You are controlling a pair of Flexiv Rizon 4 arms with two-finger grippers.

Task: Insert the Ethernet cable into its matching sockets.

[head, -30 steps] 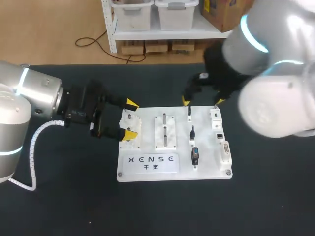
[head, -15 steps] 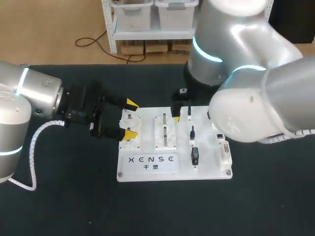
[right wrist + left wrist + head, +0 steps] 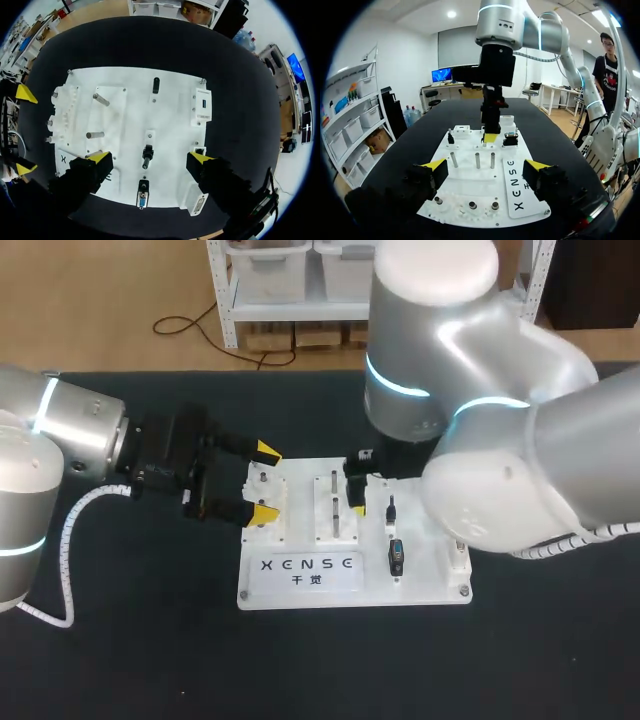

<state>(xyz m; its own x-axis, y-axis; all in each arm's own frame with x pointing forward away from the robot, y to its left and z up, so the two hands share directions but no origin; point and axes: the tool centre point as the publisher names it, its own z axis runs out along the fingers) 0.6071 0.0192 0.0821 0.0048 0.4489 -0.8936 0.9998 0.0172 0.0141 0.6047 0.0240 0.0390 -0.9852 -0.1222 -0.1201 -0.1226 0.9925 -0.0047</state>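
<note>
Where the right pincer (image 3: 150, 158) gapes, the black plug (image 3: 146, 155) lies.

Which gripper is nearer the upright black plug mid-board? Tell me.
Right. The right gripper hovers above the black plug, which shows centred between its open fingers; the left gripper straddles the board's left end, well away.

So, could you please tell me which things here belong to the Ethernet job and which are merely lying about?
Job: white board; middle black plug ahead of the right gripper, probably the Ethernet one; dark square socket beside it; that gripper's fingers are open.
Lying about: blue-faced plug; far black plug; metal pins; white socket block. The left gripper sits open at the board's end.
</note>
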